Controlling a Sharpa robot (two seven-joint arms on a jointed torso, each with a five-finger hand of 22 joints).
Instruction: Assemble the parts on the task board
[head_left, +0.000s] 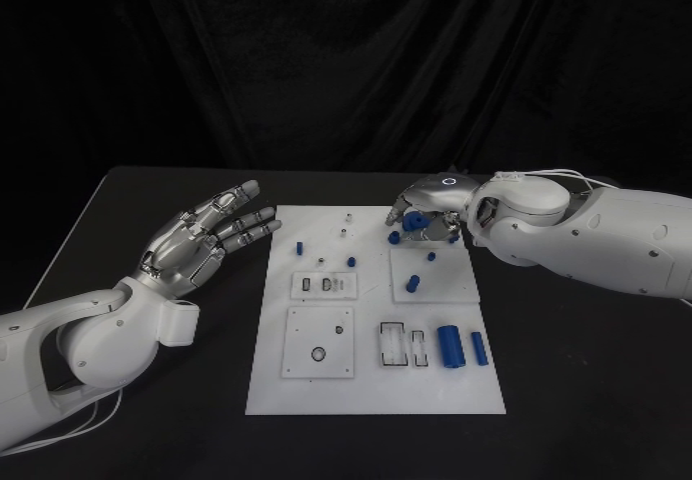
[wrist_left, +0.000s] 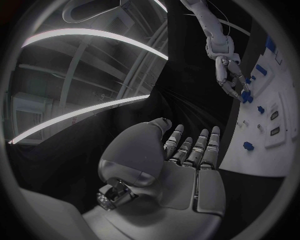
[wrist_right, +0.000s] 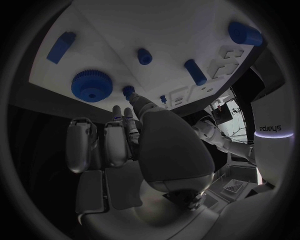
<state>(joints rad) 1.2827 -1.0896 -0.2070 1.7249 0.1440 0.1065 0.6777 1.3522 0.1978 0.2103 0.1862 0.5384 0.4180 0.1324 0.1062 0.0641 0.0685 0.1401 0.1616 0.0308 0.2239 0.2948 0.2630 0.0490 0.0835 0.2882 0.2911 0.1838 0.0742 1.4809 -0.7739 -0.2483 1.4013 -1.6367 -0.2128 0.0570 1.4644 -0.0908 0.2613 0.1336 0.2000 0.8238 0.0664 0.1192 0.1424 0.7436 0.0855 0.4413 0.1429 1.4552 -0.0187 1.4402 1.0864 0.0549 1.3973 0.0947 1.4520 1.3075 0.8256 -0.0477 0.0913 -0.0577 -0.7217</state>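
The task looks barely begun: several blue parts (head_left: 451, 346) lie loose on the task board (head_left: 375, 395) well short of the right hand (head_left: 428, 213), whose fingertip presses a small blue peg (wrist_right: 129, 90) beside the gear (wrist_right: 91, 85), while the left hand (head_left: 206, 236) hovers spread and empty.

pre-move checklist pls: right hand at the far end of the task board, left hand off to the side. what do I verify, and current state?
1. Left hand holds nothing and lies off the task board: ok, fingers spread, beside the board's left edge.
2. Right hand over the board's far end: ok.
3. Right fingers on a small blue part: touching it; firm hold cannot tell.
4. Blue gear clear of the fingers: ok, apart in the right wrist view.
5. Two blue cylinders at the near right lie untouched: ok.
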